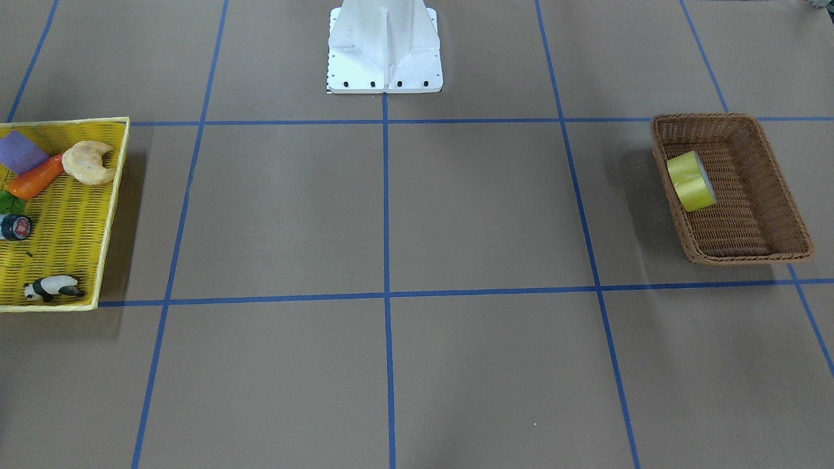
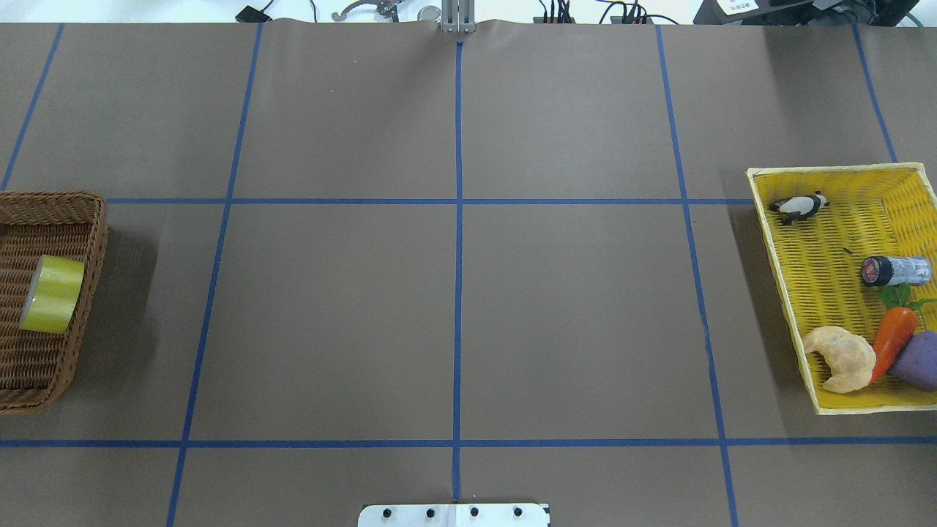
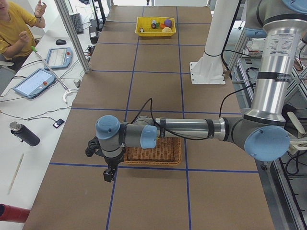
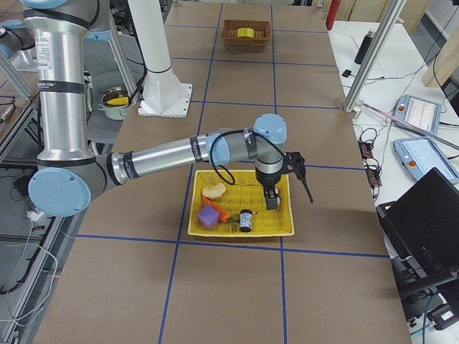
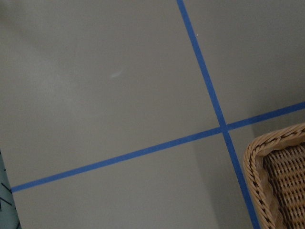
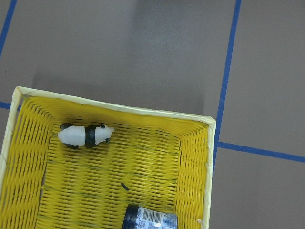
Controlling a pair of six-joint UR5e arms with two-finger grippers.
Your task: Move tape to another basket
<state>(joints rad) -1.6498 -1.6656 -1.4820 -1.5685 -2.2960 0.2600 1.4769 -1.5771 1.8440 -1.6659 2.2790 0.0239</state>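
Overhead exterior – brown-paper table (image 2: 571,307) ruled into a grid by blue lines (image 2: 458,293); white robot base (image 2: 454,514) at the near edge.

Item 1 – basket (image 2: 51,196), brown wicker, rectangular, sloped sides, at the table end on the robot's left. It also shows in the front-facing view (image 1: 707,118) and, as one corner, in the left wrist view (image 5: 276,143).

Item 2 – tape (image 2: 53,293), a wide yellow-green roll. It rests on its curved side inside the wicker basket, close to the wall that faces the table's middle (image 1: 690,181). Nothing grips it.

Item 3 – yellow basket (image 2: 776,241), mesh, at the opposite end, well apart from the wicker one. Contents:
- panda figurine (image 2: 799,206), alone at the far end
- small jar with a dark lid and a pale label
- carrot (image 2: 893,340)
- croissant (image 2: 842,357)
- purple block (image 2: 919,360)
The last three are bunched at the near end.

Item 4 – left gripper (image 3: 109,173), seen only from the table's left end. It hangs over bare table just beyond the wicker basket's outer side, the forearm stretched above the basket. Spread or pressed together: cannot tell.

Item 5 – right gripper (image 4: 272,199), seen only from the right end, poised above the yellow basket's outer part. Its wrist camera looks down on the panda figurine (image 6: 86,135) and the jar. Finger state: cannot tell.

Item 6 – person (image 3: 14,28) in a yellow shirt, beside the side bench.
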